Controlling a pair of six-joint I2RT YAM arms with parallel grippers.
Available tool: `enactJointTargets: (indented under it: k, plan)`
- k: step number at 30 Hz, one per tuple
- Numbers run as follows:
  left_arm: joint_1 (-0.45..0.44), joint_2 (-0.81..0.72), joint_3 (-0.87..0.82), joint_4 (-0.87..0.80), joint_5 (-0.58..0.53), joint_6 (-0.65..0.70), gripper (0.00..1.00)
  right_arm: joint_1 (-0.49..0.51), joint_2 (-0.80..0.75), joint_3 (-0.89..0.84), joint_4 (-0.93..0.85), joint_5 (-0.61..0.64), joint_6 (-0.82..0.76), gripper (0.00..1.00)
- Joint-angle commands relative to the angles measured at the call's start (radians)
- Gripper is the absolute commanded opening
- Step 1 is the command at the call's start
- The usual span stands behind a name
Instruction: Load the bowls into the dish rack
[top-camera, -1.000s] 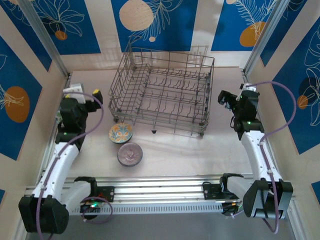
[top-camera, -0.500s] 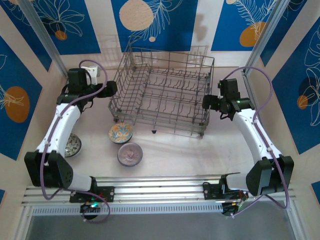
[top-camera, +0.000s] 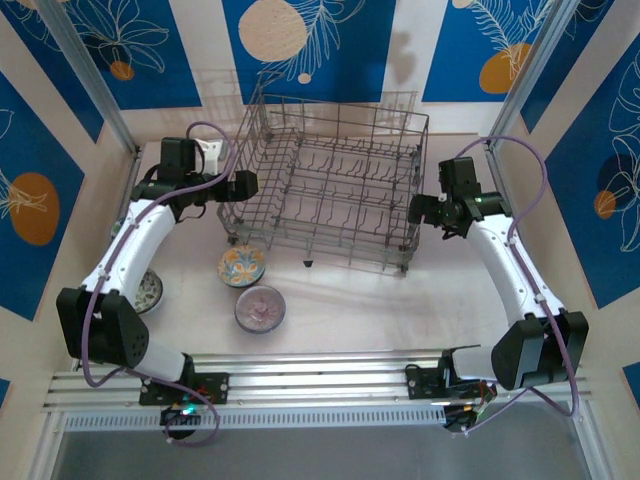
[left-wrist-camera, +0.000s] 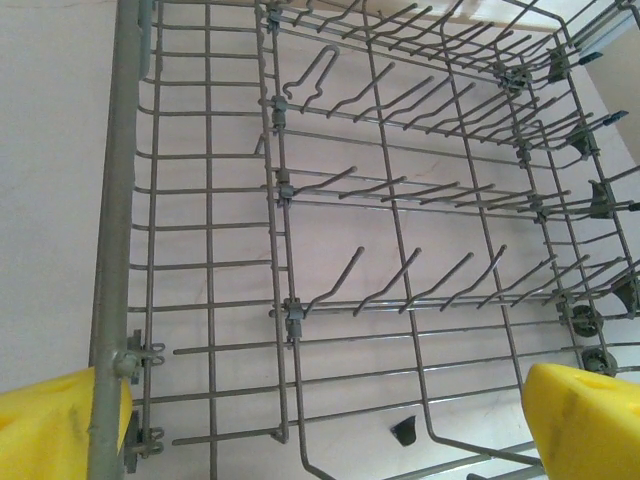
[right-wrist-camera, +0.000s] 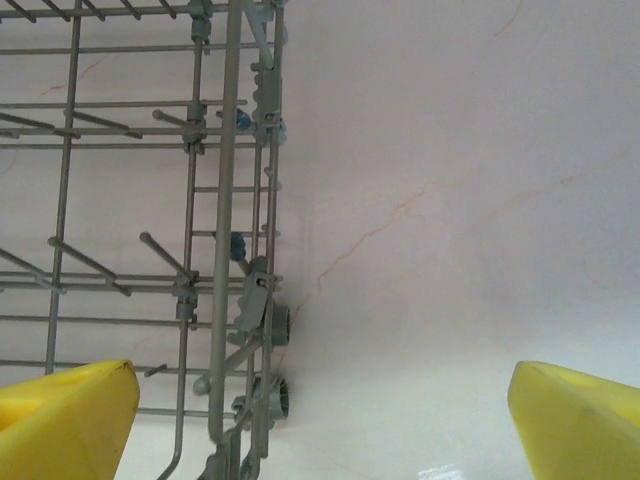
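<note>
The dish rack (top-camera: 320, 236) is a grey wire basket at the table's middle back, with nothing on its tines (left-wrist-camera: 400, 290). Three bowls lie in front of its left corner. They are an orange-yellow-blue bowl (top-camera: 241, 266), a pinkish-grey bowl (top-camera: 260, 308) and a green-white bowl (top-camera: 150, 292) partly under my left arm. My left gripper (top-camera: 243, 186) is open at the rack's left wall (left-wrist-camera: 122, 200), its yellow fingers (left-wrist-camera: 585, 420) spread wide and holding nothing. My right gripper (top-camera: 418, 208) is open at the rack's right wall (right-wrist-camera: 225, 230), also holding nothing.
Small wheels (right-wrist-camera: 275, 325) stick out at the base of the rack's right side. Bare table (right-wrist-camera: 450, 200) lies to the right of the rack. Patterned blue walls and metal posts (top-camera: 90, 80) enclose the table on three sides.
Both arms have lowered their grippers and reached to the rack's two sides. The left gripper has kept moving right toward the rack, uncovering the green-white bowl.
</note>
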Motion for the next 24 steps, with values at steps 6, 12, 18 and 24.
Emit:
enactJointTargets:
  k: [6, 12, 18, 24]
  plan:
    - [-0.122, -0.057, -0.025, -0.011, 0.044, -0.107, 0.99, -0.019, -0.081, 0.038, -0.077, -0.014, 0.024, 0.96]
    - [-0.228, -0.095, -0.047, -0.002, -0.028, -0.177, 0.99, -0.020, -0.096, 0.031, -0.111, -0.036, 0.036, 0.96]
    - [-0.326, -0.126, -0.066, 0.024, -0.087, -0.241, 0.99, -0.019, -0.123, -0.001, -0.138, -0.033, 0.037, 0.96]
    - [-0.424, -0.079, -0.048, 0.037, -0.109, -0.255, 0.99, -0.019, -0.154, -0.049, -0.141, -0.050, 0.054, 0.96]
